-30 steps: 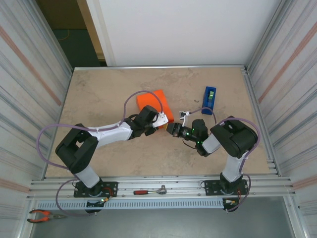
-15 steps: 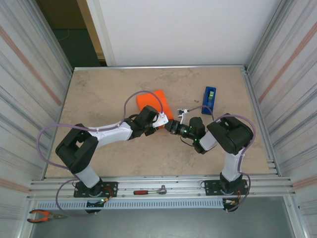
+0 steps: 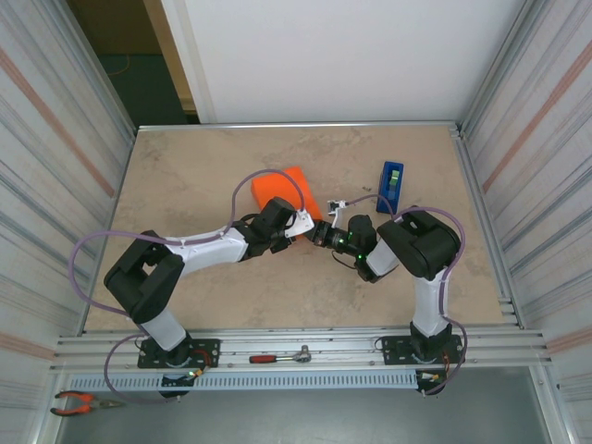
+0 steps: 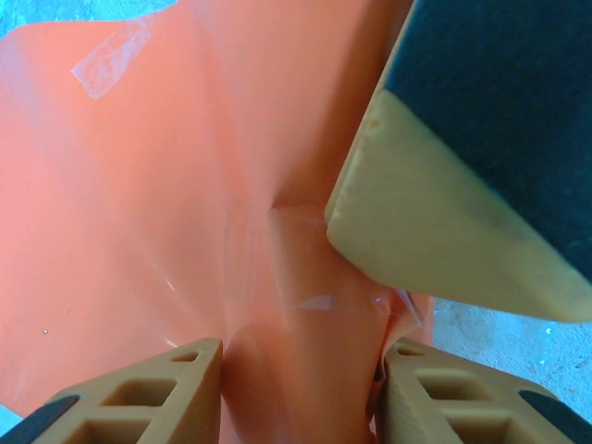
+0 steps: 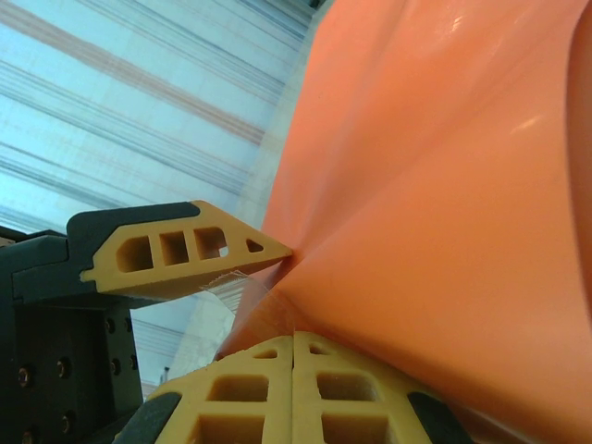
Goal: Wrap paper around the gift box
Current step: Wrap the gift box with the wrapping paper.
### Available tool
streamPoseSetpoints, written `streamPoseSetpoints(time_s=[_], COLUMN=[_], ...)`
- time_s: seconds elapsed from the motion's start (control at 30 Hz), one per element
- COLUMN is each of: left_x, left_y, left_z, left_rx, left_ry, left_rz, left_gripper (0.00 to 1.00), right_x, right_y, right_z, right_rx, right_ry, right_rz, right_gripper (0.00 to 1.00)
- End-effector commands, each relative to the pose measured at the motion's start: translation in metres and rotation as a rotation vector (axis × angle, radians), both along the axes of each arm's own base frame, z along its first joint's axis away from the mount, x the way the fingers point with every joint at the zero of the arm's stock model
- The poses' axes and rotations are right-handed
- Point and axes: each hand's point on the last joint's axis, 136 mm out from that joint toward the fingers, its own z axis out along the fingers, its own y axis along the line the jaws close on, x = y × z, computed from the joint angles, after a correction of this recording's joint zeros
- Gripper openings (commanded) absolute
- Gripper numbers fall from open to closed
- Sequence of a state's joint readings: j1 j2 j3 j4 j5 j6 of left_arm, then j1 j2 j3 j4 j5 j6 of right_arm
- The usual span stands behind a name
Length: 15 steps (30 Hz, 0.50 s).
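Has advanced the right hand, fingers pressed together, onto the taped paper fold. Straddles that fold with the left hand, fingers spread. Suggests flap sealing under way.

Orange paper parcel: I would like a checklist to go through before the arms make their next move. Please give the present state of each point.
1. Wrap closed: the bright orange paper sheet forms a compact parcel. Ok.
2. First tape: a clear tape strip lies flat on the paper. Ok.
3. End fold: a second clear tape piece sits on it. Whether it is fully stuck: cannot tell.
4. The right gripper: fingers shut, tips against the fold. Ok.
5. The left gripper: fingers astride the fold. Whether the grip is firm: cannot tell.
6. The blue plastic tape dispenser stands apart from the parcel. Ok.
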<state>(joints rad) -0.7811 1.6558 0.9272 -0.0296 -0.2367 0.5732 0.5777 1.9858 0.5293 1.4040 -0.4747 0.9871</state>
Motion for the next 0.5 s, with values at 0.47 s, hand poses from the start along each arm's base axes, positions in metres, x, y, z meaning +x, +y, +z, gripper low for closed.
streamPoseSetpoints(time_s=[0.47], left_x=[-0.033], left_y=[0.021], left_z=[-0.048], left_rx=[0.131], left_ry=[0.159], left_rz=[-0.025], left_gripper=[0.4], right_x=[-0.001], right_y=[-0.011], right_z=[0.007], right_rx=[0.013], right_ry=[0.004], right_rz=[-0.021], right_gripper=[0.14])
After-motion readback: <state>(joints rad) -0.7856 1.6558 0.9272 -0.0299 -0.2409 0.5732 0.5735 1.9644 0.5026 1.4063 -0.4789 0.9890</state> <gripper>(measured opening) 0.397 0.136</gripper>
